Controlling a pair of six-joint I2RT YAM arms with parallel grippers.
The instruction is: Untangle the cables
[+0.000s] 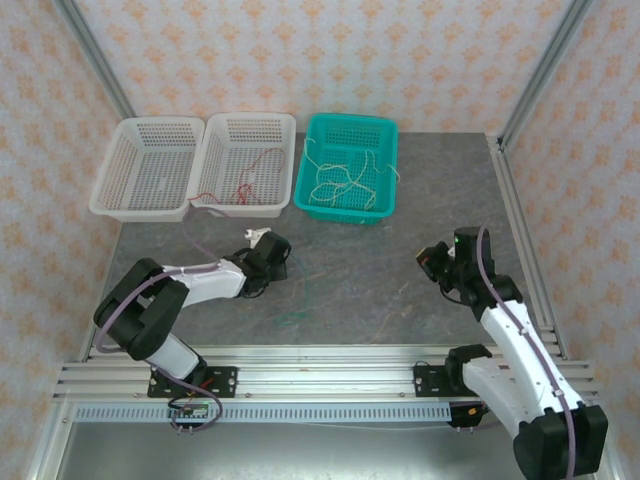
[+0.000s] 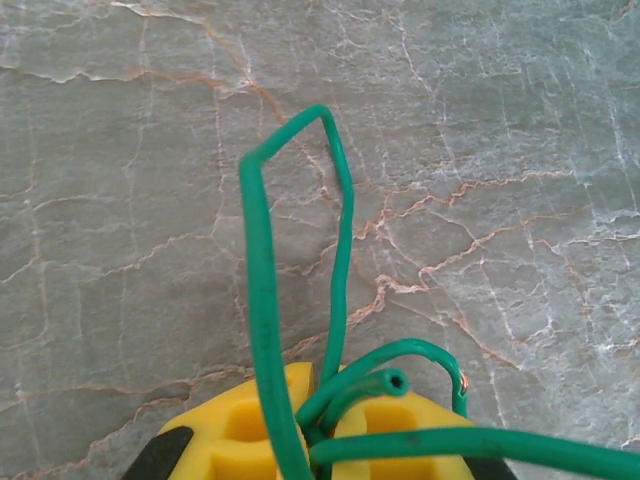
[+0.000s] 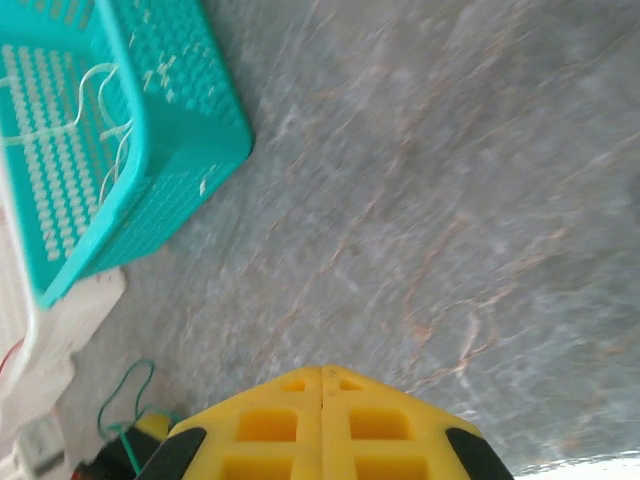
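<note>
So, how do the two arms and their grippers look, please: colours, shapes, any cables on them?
Both the left arm and right arm have white shells with black joints, and a purple-grey hose runs along each. The left gripper and right gripper have yellow jaws with rectangular recesses, black behind.

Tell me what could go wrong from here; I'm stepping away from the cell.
1. The left fingers are shut on several bunched loops of the green cable at once; lifting may tighten the tangle rather than free it.
2. The right fingers are shut and empty, so nothing steadies the cable's loose end; it could drag across the table.
</note>
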